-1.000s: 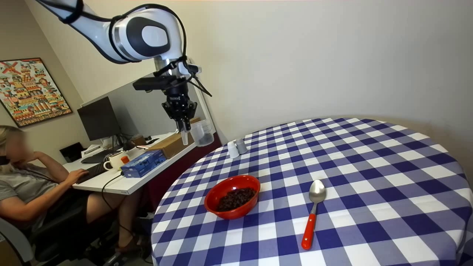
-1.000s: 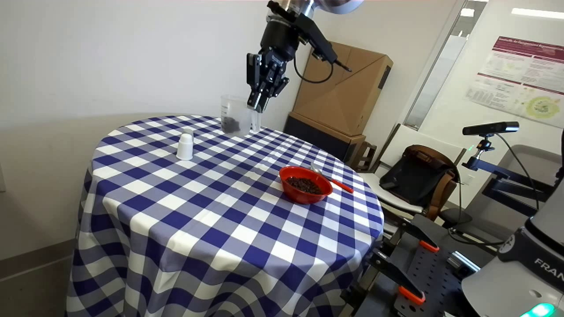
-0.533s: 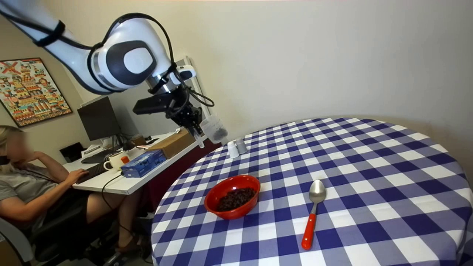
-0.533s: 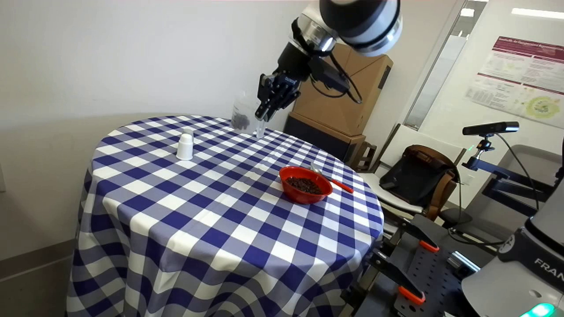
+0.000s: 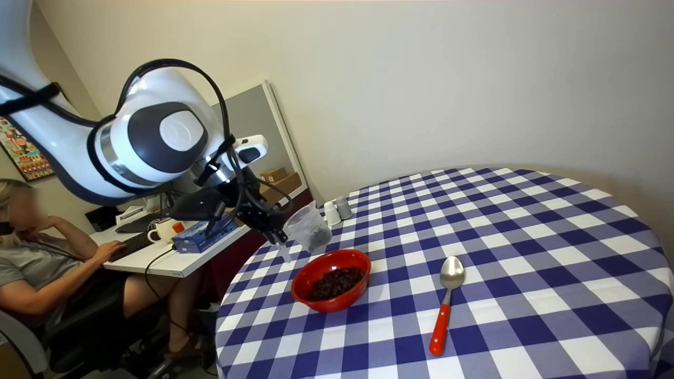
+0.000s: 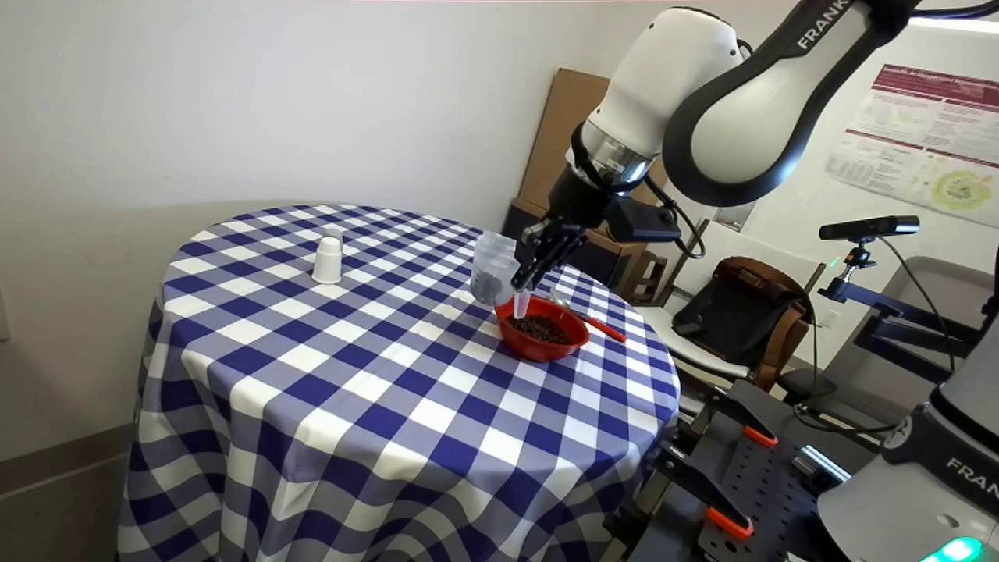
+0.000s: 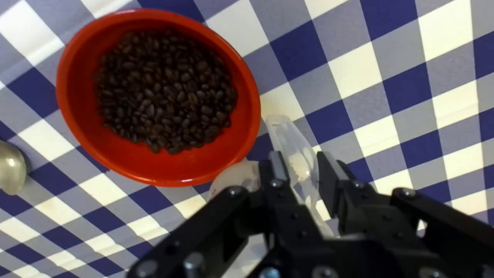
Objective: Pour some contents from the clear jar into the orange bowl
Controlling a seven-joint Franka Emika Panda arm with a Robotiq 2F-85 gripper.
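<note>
Clear jar (image 5: 309,231), tilted, dark contents (image 5: 319,240) near its base, held above checkered surface (image 5: 526,237) beside orange bowl (image 7: 181,166). Claw (image 7: 301,160) pinched narrow on jar's handle (image 7: 294,152). Next out, bowl upright, dark beans (image 7: 166,92) inside. Farther, red-handled spoon (image 5: 445,309). Farthest, white container (image 5: 331,214) and gray container (image 5: 344,208), standing together.

Wrist view: jar (image 7: 240,175) part-hidden, spoon (image 7: 11,168) cut off.
</note>
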